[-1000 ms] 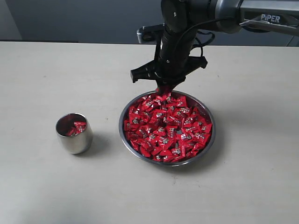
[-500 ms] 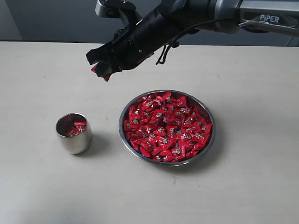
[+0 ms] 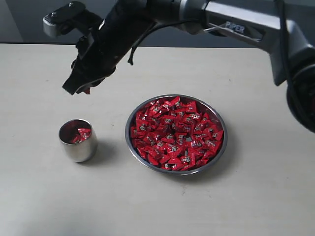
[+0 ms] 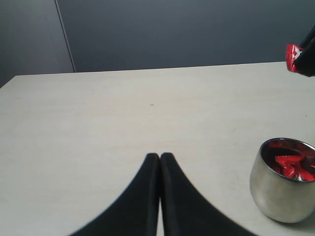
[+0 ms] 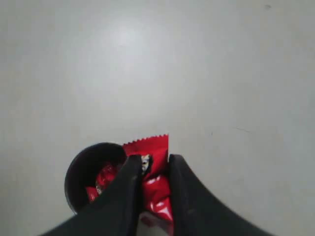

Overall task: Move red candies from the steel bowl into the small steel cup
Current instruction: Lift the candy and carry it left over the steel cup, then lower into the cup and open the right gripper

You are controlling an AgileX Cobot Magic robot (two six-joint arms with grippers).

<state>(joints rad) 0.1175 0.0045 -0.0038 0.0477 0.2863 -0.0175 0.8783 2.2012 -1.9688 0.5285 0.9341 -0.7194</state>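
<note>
The steel bowl (image 3: 219, 147) sits right of centre, heaped with red candies (image 3: 176, 132). The small steel cup (image 3: 78, 140) stands to its left with a few red candies (image 3: 80, 134) inside; the left wrist view shows the cup (image 4: 280, 191) too. My right gripper (image 3: 78, 88) hangs above and slightly behind the cup, shut on a red candy (image 5: 156, 183). In the right wrist view the cup (image 5: 93, 173) lies just beside the fingertips (image 5: 133, 164). My left gripper (image 4: 160, 158) is shut and empty, well above the table, left of the cup.
The pale table (image 3: 266, 206) spreads around both vessels. A dark wall (image 4: 172, 34) runs behind its far edge. The right arm (image 3: 236, 22) stretches across from the upper right over the table's back part.
The right gripper has lifted from the bowl's far rim with a red candy and swung left, now above the cup. Bowl and cup have not moved.
</note>
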